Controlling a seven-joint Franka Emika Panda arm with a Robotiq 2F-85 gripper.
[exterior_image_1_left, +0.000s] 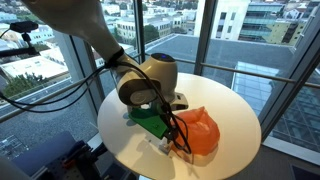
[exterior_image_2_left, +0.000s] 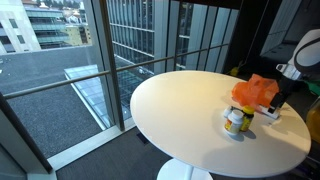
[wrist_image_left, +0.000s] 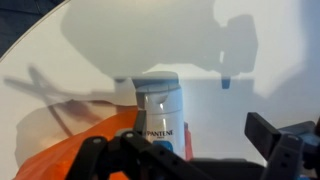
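Pantene bottle (wrist_image_left: 160, 112) is seen lying on its side on the round white table (wrist_image_left: 90, 50). Its long axis is horizontal, with the label text level and facing the wrist camera. In an exterior view the bottle (exterior_image_2_left: 236, 122) is placed near the middle of the table (exterior_image_2_left: 180, 120) from left to right, on the near side. It is set just beside the orange plastic bag, on that bag's near-left side; contact cannot be told. In the wrist view the orange plastic bag (wrist_image_left: 70, 160) is seen at lower left of the bottle.

Gripper (wrist_image_left: 190, 158) is held low, just near of the bottle. The jaws are spread wide apart and nothing is clamped. The bottle is lined up between the fingers (wrist_image_left: 285, 150), closer to the left one in the picture.

In an exterior view the arm (exterior_image_1_left: 140, 85) is bent over the orange plastic bag (exterior_image_1_left: 197, 133), and a green item (exterior_image_1_left: 150, 120) is seen under the wrist; its kind cannot be told. Windows (exterior_image_2_left: 60, 70) are seen beyond the table.
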